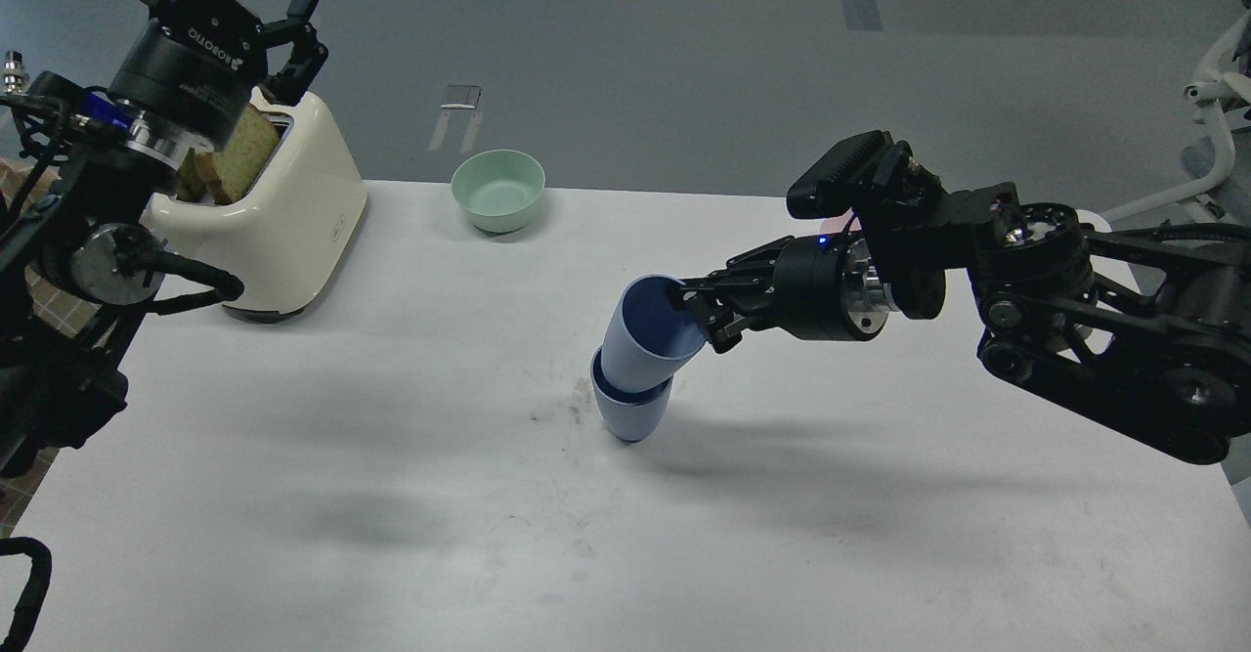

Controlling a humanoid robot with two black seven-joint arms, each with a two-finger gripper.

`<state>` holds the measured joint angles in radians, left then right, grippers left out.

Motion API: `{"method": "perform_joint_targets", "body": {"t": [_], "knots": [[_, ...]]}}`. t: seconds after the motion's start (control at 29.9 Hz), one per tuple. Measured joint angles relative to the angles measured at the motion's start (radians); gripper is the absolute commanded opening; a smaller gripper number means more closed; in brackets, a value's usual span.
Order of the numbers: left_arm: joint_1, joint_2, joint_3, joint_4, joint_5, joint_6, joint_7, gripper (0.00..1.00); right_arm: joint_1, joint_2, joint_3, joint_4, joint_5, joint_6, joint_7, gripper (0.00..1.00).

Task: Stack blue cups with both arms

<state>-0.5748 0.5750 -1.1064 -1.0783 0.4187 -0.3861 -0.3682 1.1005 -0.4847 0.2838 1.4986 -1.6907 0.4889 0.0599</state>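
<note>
Pretty much there — the upper blue cup sits tilted in the lower blue cup near the middle of the table. Right gripper pinches the upper one's rim; it needs seating straight, then letting go. Left gripper is up over the toaster at the far-left corner, fingers spread, holding nothing — "ROBOTIQ" on its wrist.

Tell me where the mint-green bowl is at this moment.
In the head view, the round mint-green bowl sits upright at the far edge of the white table, right of the cream toaster and beyond the stacked periwinkle-blue cups.
</note>
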Motion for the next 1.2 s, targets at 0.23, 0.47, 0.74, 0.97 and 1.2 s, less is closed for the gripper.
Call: {"method": "perform_joint_targets", "body": {"t": [0.23,0.47,0.74,0.97,1.2], "knots": [[0.001,0.000,-0.001,0.000,0.000,0.000,0.000,0.98,-0.018,0.007,0.005,0.000,-0.001,0.000,0.001,0.27],[0.001,-0.006,-0.001,0.000,0.000,0.000,0.000,0.98,-0.020,0.008,0.013,0.000,0.004,0.000,0.003,0.32],[-0.002,-0.007,0.000,0.000,0.000,0.001,0.000,0.98,-0.021,-0.002,0.081,0.004,0.015,0.000,0.008,0.45],[-0.003,0.000,0.003,0.000,0.000,0.001,0.000,0.98,-0.024,-0.007,0.335,-0.035,0.134,0.000,0.010,1.00],[-0.003,-0.005,0.006,-0.002,0.000,0.000,0.004,0.98,-0.026,0.004,0.711,-0.212,0.255,0.000,0.009,1.00]]}}
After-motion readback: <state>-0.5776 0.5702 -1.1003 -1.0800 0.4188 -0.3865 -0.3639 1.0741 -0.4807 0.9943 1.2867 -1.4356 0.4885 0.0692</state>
